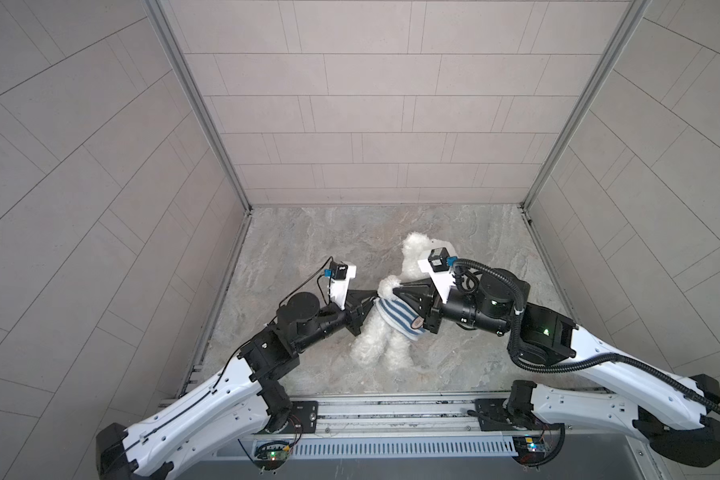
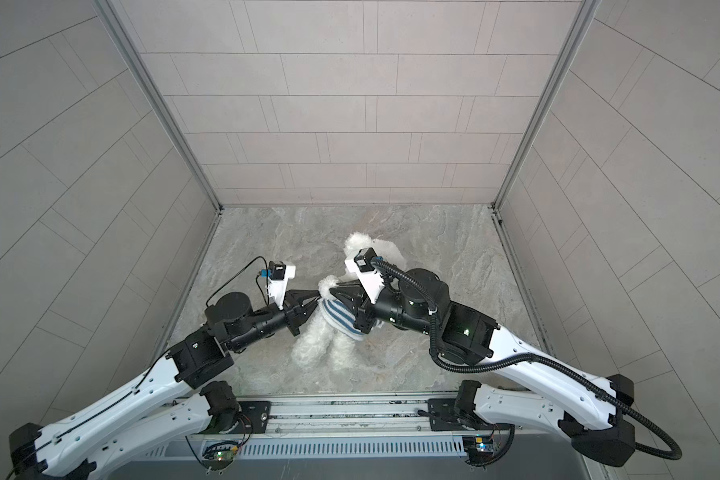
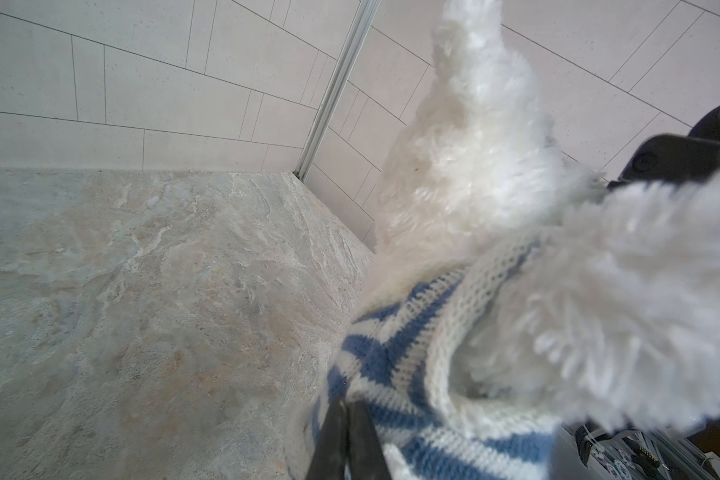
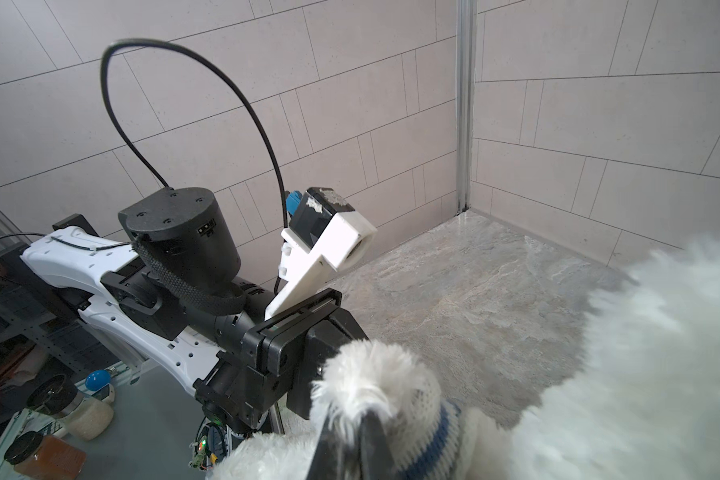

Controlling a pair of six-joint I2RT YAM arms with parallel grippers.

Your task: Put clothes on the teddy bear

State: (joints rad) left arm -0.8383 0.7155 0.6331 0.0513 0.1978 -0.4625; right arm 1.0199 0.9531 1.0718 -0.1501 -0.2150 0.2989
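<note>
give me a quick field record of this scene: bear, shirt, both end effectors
bear: lying on the table, head toward the back wall
shirt: striped, around the bear's torso
paw: one sticks out through a sleeve
left end effector: shut on the shirt
right end effector: shut on that paw
other arm: hidden, cannot tell if sleeved
</note>
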